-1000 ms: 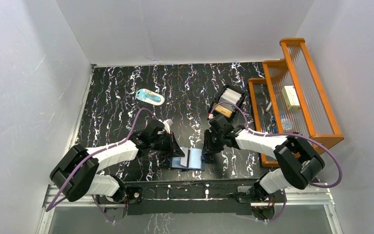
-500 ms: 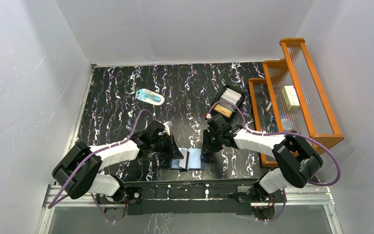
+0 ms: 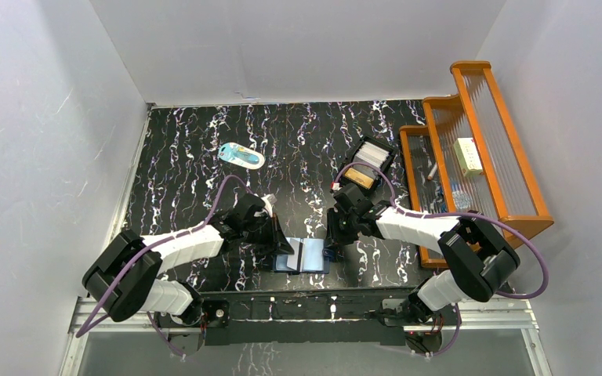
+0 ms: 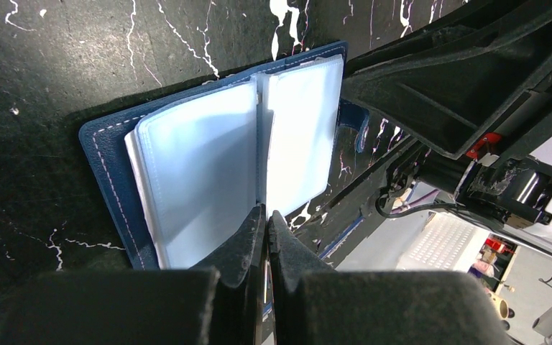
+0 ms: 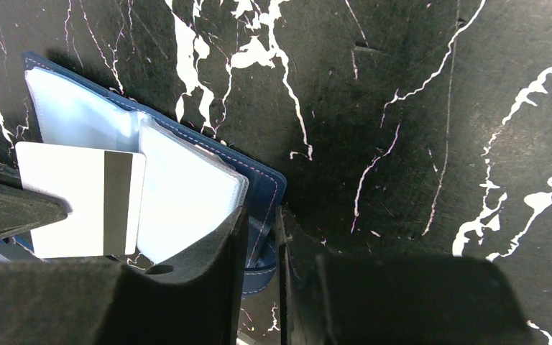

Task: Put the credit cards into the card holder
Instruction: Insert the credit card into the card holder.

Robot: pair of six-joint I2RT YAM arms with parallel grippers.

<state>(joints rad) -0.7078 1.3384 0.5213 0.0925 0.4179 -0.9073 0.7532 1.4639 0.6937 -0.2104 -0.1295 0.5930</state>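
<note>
The navy card holder lies open, pale-blue pockets up, at the near edge of the black marbled worktop, directly between the two pincers. The right pincer is closed on the holder's navy cover edge at its right side. The left pincer is fully closed on a white credit card with a dark stripe, holding it at the fold between the pocket pages. The other credit cards, white and golden-tan, sit in a small black tray well apart towards the back, just right of centre.
</note>
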